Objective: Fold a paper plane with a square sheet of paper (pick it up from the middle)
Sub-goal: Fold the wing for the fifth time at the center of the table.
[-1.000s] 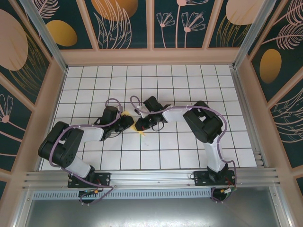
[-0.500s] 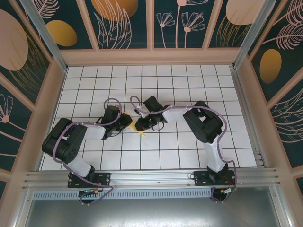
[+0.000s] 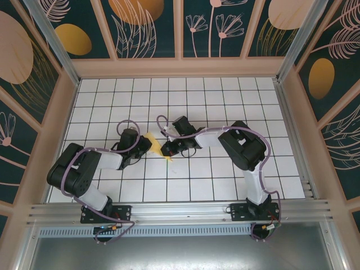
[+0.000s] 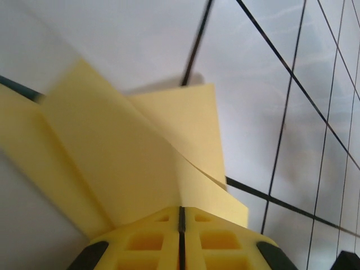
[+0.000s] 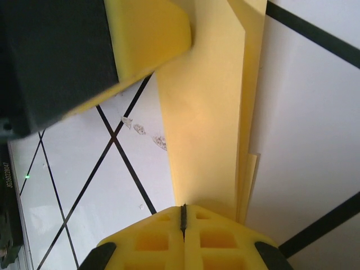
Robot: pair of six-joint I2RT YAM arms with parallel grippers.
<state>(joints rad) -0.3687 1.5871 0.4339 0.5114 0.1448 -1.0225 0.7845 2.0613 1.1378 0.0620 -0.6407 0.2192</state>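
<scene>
The square sheet of paper [image 3: 153, 140] is yellow, folded into a narrow layered shape, and held just above the white tiles between both grippers. My left gripper [image 3: 144, 145] is shut on its left part. In the left wrist view the creased flaps of the paper [image 4: 124, 169] fan out from the closed jaws of the left gripper [image 4: 181, 211]. My right gripper [image 3: 167, 148] is shut on the other end. In the right wrist view a long folded strip of the paper [image 5: 208, 124] runs up from the right gripper [image 5: 183, 208] to a yellow finger of the left gripper [image 5: 146, 34].
The white tiled table [image 3: 225, 180] is walled in by tan side panels [image 3: 50, 129] and a metal rail [image 3: 180, 211] at the near edge. Both arms are bent inward near the middle, with purple cables looping above them.
My left gripper has drawn a little to the left, and more yellow paper now shows between the two grippers. The right gripper has barely moved.
</scene>
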